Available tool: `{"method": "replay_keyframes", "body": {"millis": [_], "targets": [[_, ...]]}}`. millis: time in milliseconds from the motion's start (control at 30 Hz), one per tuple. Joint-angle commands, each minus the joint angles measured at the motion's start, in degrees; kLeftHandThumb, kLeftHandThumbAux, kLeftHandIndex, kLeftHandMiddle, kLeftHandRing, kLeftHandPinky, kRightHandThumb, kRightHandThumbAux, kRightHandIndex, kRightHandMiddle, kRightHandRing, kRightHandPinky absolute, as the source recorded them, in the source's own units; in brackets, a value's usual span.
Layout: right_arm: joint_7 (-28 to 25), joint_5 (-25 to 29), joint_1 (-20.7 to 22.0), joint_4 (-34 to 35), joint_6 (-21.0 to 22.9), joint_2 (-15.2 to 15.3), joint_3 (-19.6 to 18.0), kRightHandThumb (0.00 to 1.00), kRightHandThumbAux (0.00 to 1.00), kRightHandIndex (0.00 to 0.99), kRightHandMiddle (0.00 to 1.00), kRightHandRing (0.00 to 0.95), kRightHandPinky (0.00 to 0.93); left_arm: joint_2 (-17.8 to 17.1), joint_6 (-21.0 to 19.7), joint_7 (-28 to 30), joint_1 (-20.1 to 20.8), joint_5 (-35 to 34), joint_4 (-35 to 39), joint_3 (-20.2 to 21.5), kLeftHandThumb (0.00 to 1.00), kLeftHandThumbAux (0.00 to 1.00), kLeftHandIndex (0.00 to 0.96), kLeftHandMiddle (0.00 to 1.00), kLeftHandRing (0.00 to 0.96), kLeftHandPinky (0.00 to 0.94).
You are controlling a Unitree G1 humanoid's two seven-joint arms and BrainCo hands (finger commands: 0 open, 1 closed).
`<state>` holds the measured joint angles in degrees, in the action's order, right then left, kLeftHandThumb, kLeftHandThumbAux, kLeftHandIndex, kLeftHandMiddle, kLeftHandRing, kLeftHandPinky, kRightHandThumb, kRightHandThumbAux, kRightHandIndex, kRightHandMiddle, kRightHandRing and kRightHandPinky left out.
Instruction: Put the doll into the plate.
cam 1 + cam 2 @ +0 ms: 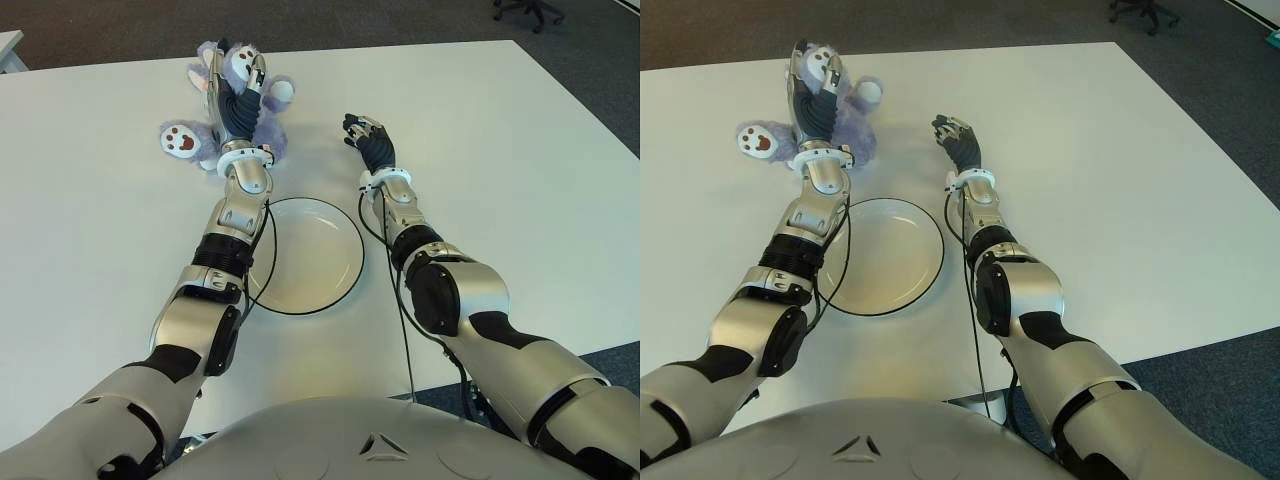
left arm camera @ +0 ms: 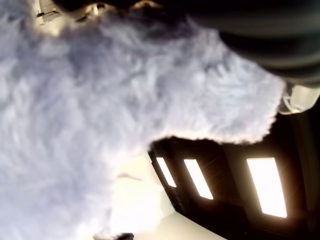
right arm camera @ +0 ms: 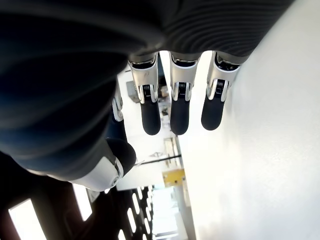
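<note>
A fluffy lilac doll (image 1: pixel 266 128) with white paws lies on the white table (image 1: pixel 520 180) at the far left, beyond the plate. My left hand (image 1: pixel 236 92) lies over its body with fingers curled around it; lilac fur (image 2: pixel 100 110) fills the left wrist view. The white plate (image 1: pixel 310 255) with a dark rim sits empty near the table's middle, just in front of the doll. My right hand (image 1: pixel 367 138) shows to the right of the doll, past the plate's far right rim, fingers (image 3: pixel 171 107) relaxed and holding nothing.
Dark carpet (image 1: pixel 590 60) surrounds the table. An office chair base (image 1: pixel 530 10) stands at the far right corner of the room. Another table's corner (image 1: pixel 10 45) shows at the far left.
</note>
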<state>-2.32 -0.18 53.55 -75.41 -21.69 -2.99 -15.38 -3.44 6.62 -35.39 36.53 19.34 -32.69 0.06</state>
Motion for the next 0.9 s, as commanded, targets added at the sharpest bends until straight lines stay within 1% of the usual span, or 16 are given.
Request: {"method": "replay_keyframes", "body": {"millis": [33, 167, 400, 533, 700, 733, 900], "targets": [[0.6, -0.5, -3.3, -2.1, 2.2, -0.3, 0.3, 0.701, 0.733, 0.405, 0.183, 0.159, 0.191, 0.5, 0.6, -0.4, 0.0, -1.1, -1.4, 0.7, 0.336, 0.296, 0.000, 0.117, 0.107, 0.053], [0.7, -0.5, -3.3, -2.0, 2.0, -0.4, 0.4, 0.701, 0.732, 0.405, 0.183, 0.158, 0.188, 0.6, 1.1, -0.3, 0.1, -1.2, -1.8, 0.8, 0.334, 0.307, 0.000, 0.112, 0.104, 0.047], [0.8, -0.6, -3.4, -2.1, 1.9, -0.3, 0.6, 0.698, 0.733, 0.404, 0.179, 0.150, 0.177, 0.9, 2.5, -0.2, 0.5, -1.9, -2.8, 1.4, 0.367, 0.310, 0.000, 0.125, 0.114, 0.079], [1.1, -0.8, -3.4, -2.1, 2.1, -0.3, 0.9, 0.698, 0.733, 0.404, 0.177, 0.149, 0.179, 0.9, 3.5, -0.2, 0.7, -2.2, -3.4, 1.7, 0.394, 0.297, 0.000, 0.146, 0.137, 0.106], [1.4, -0.9, -3.3, -2.1, 2.0, -0.3, 1.0, 0.699, 0.732, 0.404, 0.178, 0.153, 0.189, 0.8, 4.5, 0.6, 0.9, -2.8, -4.1, 1.8, 0.425, 0.280, 0.015, 0.163, 0.145, 0.085], [1.4, -1.0, -3.3, -2.1, 2.0, -0.3, 1.0, 0.700, 0.732, 0.404, 0.180, 0.156, 0.191, 0.7, 4.5, 0.8, 1.0, -3.0, -4.3, 1.8, 0.445, 0.288, 0.029, 0.170, 0.142, 0.080], [1.3, -1.1, -3.4, -2.1, 1.4, -0.3, 1.1, 0.699, 0.732, 0.404, 0.183, 0.160, 0.189, 0.6, 4.3, 2.4, 1.3, -4.2, -4.8, 1.9, 0.486, 0.291, 0.048, 0.193, 0.162, 0.097]]}}
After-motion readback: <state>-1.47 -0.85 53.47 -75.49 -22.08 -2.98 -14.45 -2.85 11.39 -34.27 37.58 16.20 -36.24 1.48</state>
